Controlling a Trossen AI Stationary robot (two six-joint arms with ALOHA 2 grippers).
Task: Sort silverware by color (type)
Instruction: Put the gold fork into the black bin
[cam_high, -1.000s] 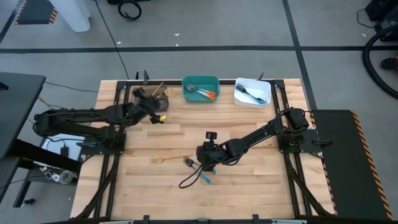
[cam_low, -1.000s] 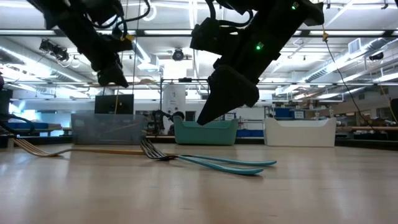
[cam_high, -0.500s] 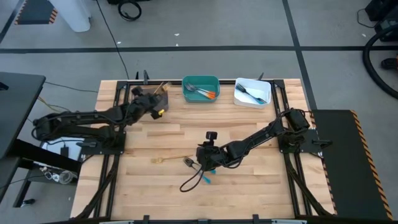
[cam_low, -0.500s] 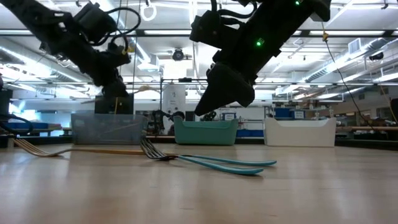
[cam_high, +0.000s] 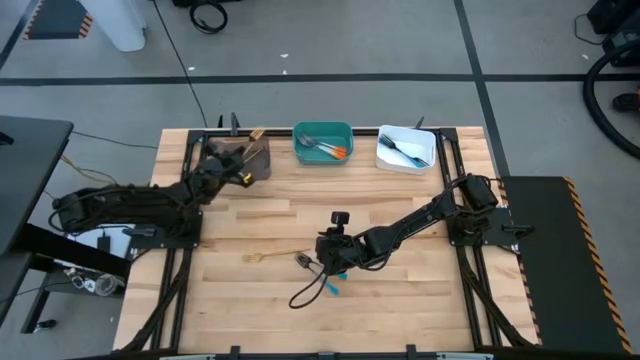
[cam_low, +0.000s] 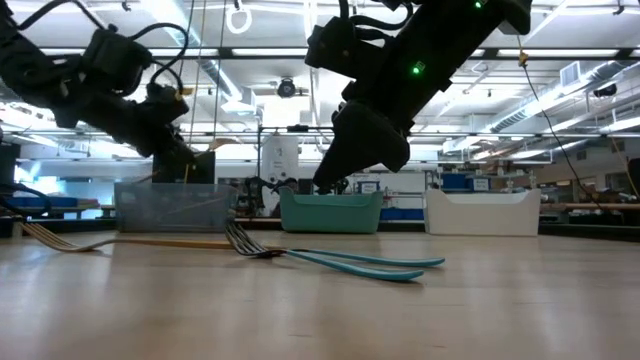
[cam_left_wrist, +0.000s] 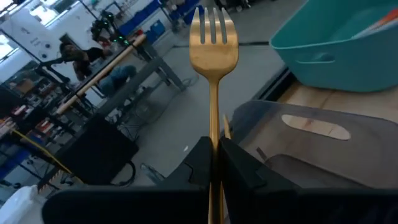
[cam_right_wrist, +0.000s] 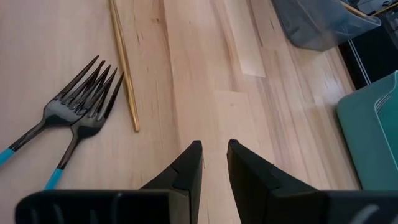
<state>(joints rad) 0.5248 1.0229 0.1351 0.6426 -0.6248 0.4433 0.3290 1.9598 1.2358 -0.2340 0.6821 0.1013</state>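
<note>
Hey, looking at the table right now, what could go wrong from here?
The left gripper pinches the gold fork low on its thin handle at the grey bin; it might swing or drop outside. The right gripper, empty, hovers by two overlapping blue-handled dark forks and may grab both.

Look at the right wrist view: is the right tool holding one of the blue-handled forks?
No. The right tool holds nothing, and both blue-handled forks lie apart from it on the table.

A grey floor (cam_high: 330, 50) crossed by dark lines surrounds the table, with ceiling strip lights (cam_low: 560, 52) overhead.
</note>
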